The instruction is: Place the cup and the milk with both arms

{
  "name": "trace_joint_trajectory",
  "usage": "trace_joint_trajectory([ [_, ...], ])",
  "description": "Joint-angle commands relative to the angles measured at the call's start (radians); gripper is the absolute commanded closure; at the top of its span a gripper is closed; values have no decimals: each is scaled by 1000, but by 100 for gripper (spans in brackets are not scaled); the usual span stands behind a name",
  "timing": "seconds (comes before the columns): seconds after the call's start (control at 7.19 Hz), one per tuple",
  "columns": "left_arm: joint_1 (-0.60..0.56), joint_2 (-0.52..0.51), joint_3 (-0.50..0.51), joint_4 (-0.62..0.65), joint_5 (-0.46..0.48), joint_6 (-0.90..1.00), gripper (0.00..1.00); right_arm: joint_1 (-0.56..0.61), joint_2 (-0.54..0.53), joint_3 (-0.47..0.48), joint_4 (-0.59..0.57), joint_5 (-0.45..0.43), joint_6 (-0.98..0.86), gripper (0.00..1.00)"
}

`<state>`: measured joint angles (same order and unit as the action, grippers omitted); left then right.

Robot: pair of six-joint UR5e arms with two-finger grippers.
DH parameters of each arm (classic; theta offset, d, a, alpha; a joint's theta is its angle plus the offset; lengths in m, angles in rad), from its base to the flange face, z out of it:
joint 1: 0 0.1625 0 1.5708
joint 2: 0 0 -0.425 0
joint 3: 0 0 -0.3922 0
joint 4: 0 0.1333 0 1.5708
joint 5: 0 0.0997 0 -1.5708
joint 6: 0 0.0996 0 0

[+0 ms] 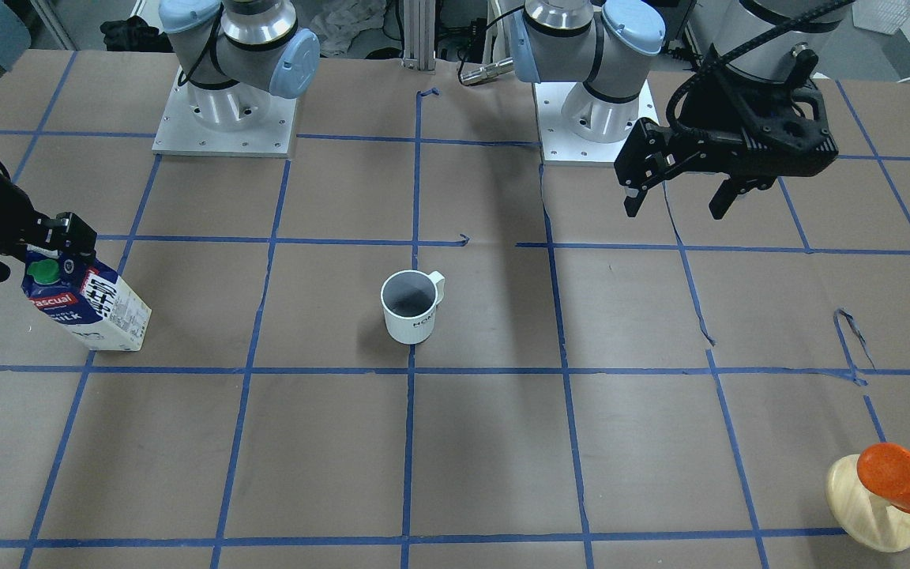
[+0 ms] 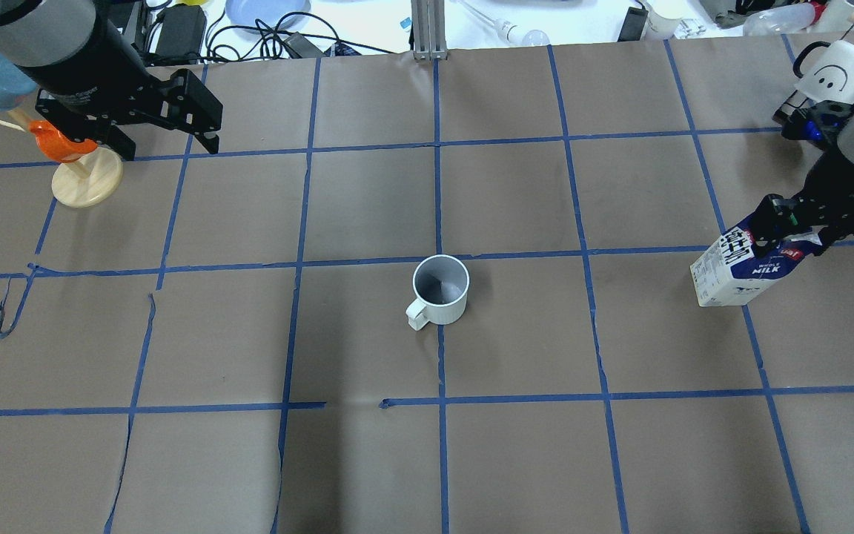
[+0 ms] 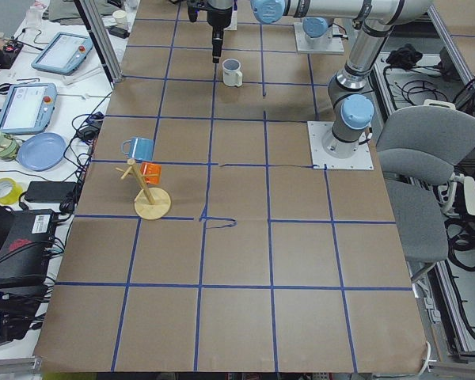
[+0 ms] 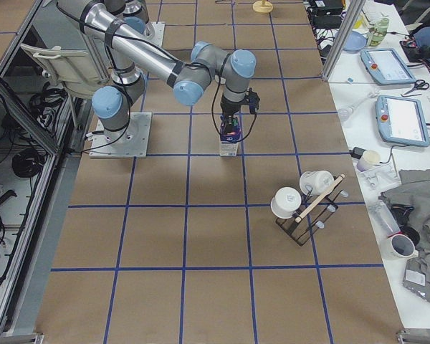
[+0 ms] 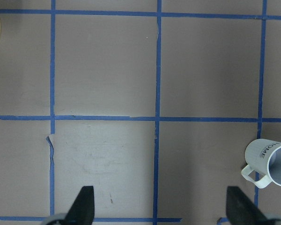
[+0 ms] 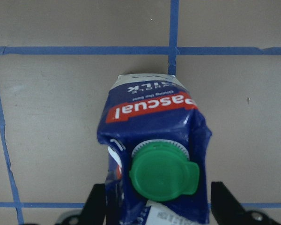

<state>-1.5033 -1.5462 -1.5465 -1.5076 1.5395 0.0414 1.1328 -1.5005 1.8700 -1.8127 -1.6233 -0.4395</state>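
Observation:
The white cup (image 1: 411, 307) stands upright on the middle of the table, its handle toward the robot's left side. It also shows in the overhead view (image 2: 439, 291) and at the right edge of the left wrist view (image 5: 269, 164). My left gripper (image 1: 676, 197) is open and empty, held in the air well away from the cup and the wooden stand (image 2: 169, 144). The milk (image 1: 88, 304) stands well in from the table's end on my right side (image 2: 742, 274). My right gripper (image 2: 794, 226) is closing on its top, with the green cap (image 6: 161, 176) between the fingers (image 6: 96, 206).
An orange cup on a wooden stand (image 1: 893, 482) is near the table's far edge on my left, well away from the left arm (image 2: 78, 163). A black rack with white mugs (image 4: 304, 204) stands beyond the milk. Blue tape lines grid the brown paper.

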Motion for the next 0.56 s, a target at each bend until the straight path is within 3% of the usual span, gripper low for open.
trace_joint_trajectory([
  [0.0,0,0,-1,0,-2,0,0,4,-3,-12,-2,11,7,65],
  [0.42,0,0,-1,1,-4,-2,0,30,-10,-51,16,14,8,67],
])
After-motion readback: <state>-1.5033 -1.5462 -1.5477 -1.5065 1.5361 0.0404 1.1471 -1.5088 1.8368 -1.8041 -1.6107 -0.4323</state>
